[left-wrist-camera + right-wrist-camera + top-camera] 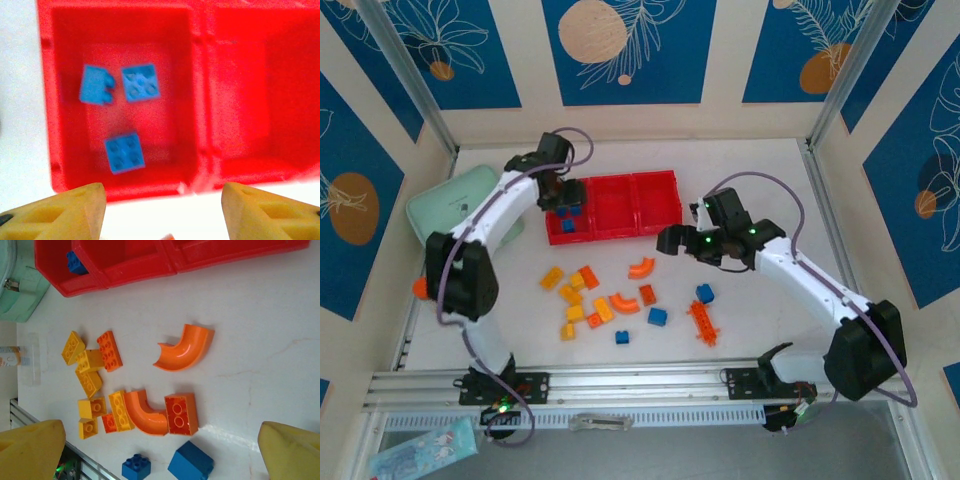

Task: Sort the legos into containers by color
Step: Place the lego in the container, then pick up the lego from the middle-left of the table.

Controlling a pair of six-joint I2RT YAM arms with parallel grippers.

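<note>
Far left: one pale green case [460,205] on the tabletop [760,180], close by the left arm. One small round orange cap [420,288] at the tabletop's left edge. One printed packet [425,450] at the near left, past the rail; its print is too small to read.

Left gripper [162,197]: hangs over the left compartment of the red tray [620,232]. Fingers partly apart, nothing between them.

Tray: one piece, three square compartments in a row, far middle of the tabletop. The left compartment holds three blue bricks [141,82], two side by side at the far end, one nearer.

Loose on the tabletop, near side of the tray, counted left to right:
- six yellow-orange bricks [90,360], clustered
- three orange blocks [181,413], mixed in with the cluster
- two curved orange pieces [182,347]
- three loose blue bricks [657,316], spread apart
- one long studded orange brick [702,323], rightmost, just near of a blue one

Right gripper [160,440]: above the tabletop, right of the far curved piece. Fingers spread wide, holding nothing.
</note>
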